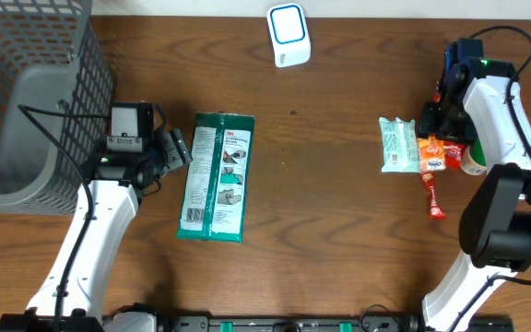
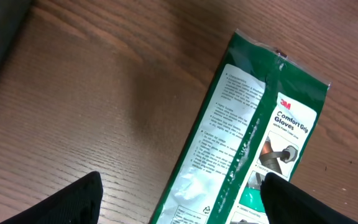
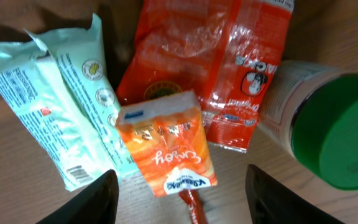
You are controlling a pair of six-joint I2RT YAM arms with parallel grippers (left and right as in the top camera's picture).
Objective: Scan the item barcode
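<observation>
Orange tissue pack (image 3: 166, 146) lies directly beneath right gripper (image 3: 182, 194), between its wide-spread fingers (image 3: 98, 199); nothing held. Left gripper (image 2: 182, 202) open wider, empty, green glove packet (image 2: 253, 143) just ahead. Step, judged: release. Next: leave pack, move right gripper empty toward middle of table.

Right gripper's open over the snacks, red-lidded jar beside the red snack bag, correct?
No: the jar lid is green, not red; right wrist view shows it. The right gripper is open over the snacks, jar beside the red snack bag.
</observation>
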